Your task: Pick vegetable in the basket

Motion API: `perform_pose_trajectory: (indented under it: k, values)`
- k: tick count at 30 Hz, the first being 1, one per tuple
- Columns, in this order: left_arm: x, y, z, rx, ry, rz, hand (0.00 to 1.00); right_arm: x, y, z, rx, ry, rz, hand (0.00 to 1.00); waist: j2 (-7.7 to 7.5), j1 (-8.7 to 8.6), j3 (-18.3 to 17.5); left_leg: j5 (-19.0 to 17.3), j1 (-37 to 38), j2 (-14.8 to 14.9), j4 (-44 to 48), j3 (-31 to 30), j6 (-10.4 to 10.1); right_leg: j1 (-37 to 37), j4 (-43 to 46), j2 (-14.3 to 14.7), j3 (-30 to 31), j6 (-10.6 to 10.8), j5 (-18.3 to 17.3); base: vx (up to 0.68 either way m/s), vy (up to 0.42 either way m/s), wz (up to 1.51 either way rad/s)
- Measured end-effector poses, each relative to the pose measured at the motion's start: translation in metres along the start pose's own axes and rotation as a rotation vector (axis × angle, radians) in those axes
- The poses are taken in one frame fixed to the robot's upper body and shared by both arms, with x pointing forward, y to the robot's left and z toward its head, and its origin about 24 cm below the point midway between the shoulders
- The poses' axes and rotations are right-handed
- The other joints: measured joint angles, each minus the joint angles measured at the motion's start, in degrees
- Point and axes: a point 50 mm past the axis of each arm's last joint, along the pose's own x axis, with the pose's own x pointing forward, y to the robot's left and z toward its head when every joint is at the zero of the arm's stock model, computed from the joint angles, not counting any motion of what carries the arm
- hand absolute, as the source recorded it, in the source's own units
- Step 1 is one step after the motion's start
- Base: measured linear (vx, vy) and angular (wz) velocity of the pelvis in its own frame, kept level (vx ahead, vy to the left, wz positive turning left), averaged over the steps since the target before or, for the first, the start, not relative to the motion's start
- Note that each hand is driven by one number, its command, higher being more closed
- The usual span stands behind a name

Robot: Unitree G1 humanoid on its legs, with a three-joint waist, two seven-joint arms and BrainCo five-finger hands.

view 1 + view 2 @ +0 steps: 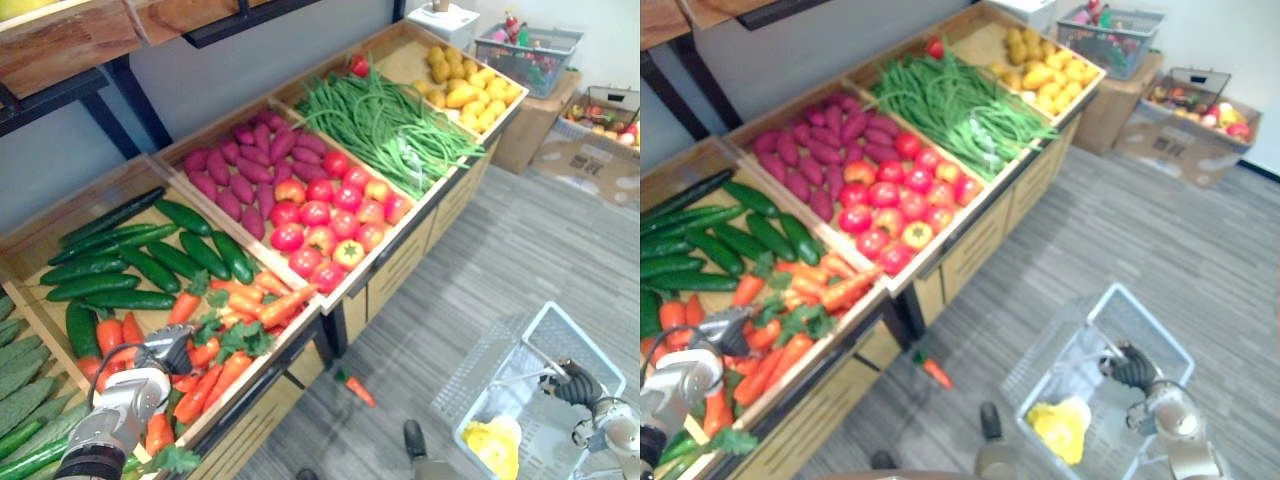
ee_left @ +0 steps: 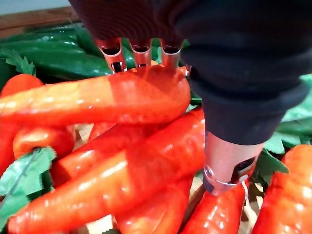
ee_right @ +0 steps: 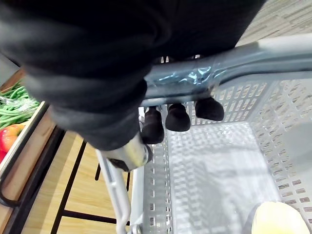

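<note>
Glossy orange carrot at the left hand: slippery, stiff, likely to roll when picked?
The glossy orange carrot shows bright highlights, so its skin is probably smooth and slippery. It looks straight and solid, so likely stiff. It is round, tapered and rests on other carrots, so it may roll if the left hand nudges it.

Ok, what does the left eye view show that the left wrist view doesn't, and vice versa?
Left eye view: right hand gripping the grey basket, a yellow item inside, a fallen carrot on the floor. Left wrist view: the top carrot close up, directly under the hand. Both: left hand, carrot pile, cucumbers.
</note>
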Motion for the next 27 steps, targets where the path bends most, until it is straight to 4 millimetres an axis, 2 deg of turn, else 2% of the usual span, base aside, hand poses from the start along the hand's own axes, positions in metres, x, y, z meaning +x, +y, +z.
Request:
perform_pose_trajectory:
  k: [13, 17, 27]
  values:
    - [0.001, 0.001, 0.000, -0.005, 0.014, 0.006, 1.00, 0.000, 0.001, 0.001, 0.000, -0.005, 0.003, 1.00, 0.14, 0.59, 0.2, 0.1, -0.1, 0.3, 0.0, -1.9, 0.1, 1.2, 0.1, 0.0, -2.6, 0.0, 0.4, 0.02, -0.026, 0.07]
    - [0.003, 0.004, 0.006, -0.023, 0.002, 0.038, 1.00, -0.001, 0.002, -0.001, 0.003, 0.001, 0.008, 1.00, 0.17, 1.11, 0.2, 0.2, 0.0, 0.2, 0.0, -2.5, 0.2, 1.5, 0.3, -0.1, -3.0, 0.0, 0.3, -0.03, -0.030, 0.07]
    - [0.002, 0.056, 0.042, -0.014, -0.148, 0.270, 1.00, -0.004, 0.019, -0.006, 0.051, 0.018, 0.029, 1.00, 0.32, 1.91, 0.1, 1.3, 0.1, -0.1, 0.0, -6.5, 0.7, 4.1, 0.1, -0.8, -7.0, -0.3, 0.0, -0.03, -0.027, 0.20]
